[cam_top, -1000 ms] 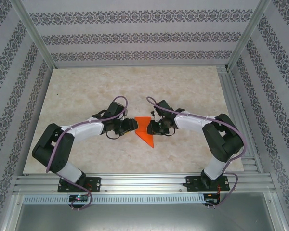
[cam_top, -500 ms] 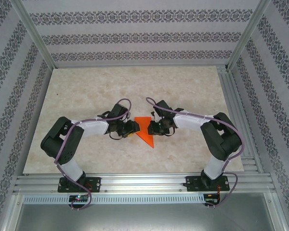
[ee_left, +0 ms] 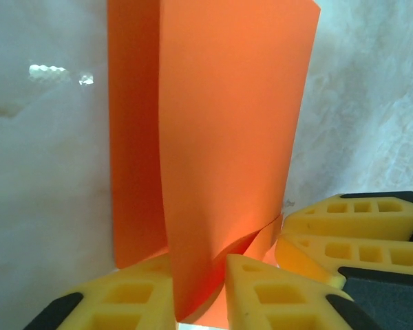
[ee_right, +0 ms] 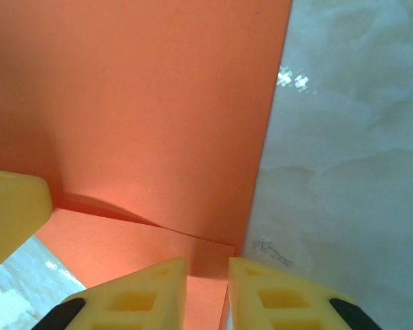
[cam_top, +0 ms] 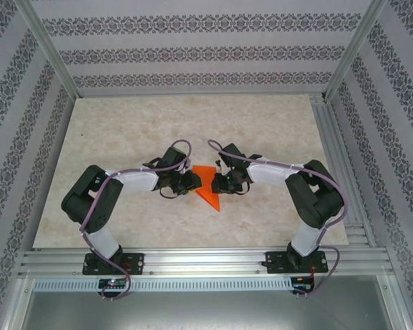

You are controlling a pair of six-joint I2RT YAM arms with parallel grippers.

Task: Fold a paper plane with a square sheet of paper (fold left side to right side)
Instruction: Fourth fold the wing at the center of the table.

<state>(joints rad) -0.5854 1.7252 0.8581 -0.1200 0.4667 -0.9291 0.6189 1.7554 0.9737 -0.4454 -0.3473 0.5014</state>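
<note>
Marble table (cam_top: 124,124) — orange paper (cam_top: 208,189), tip nearward

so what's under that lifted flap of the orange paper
Under the raised flap of the square sheet of paper a second, shaded orange layer lies on the marble table. The table beneath that layer is covered, so anything there can't be seen.

Tabletop (cam_top: 124,124): pale beige marble-look slab, glossy, with small light glints.
Back wall (cam_top: 193,55): beyond the tabletop's far edge; white, with dark floral bands running across.
Side walls (cam_top: 14,103): flanking the tabletop, same pattern.
Posts (cam_top: 48,48): aluminium, rising from the tabletop's far corners.
Rails (cam_top: 206,260): aluminium, along the tabletop's near edge.
Panel (cam_top: 193,309): grey metal, on the near side of the tabletop, past the rails.
</note>
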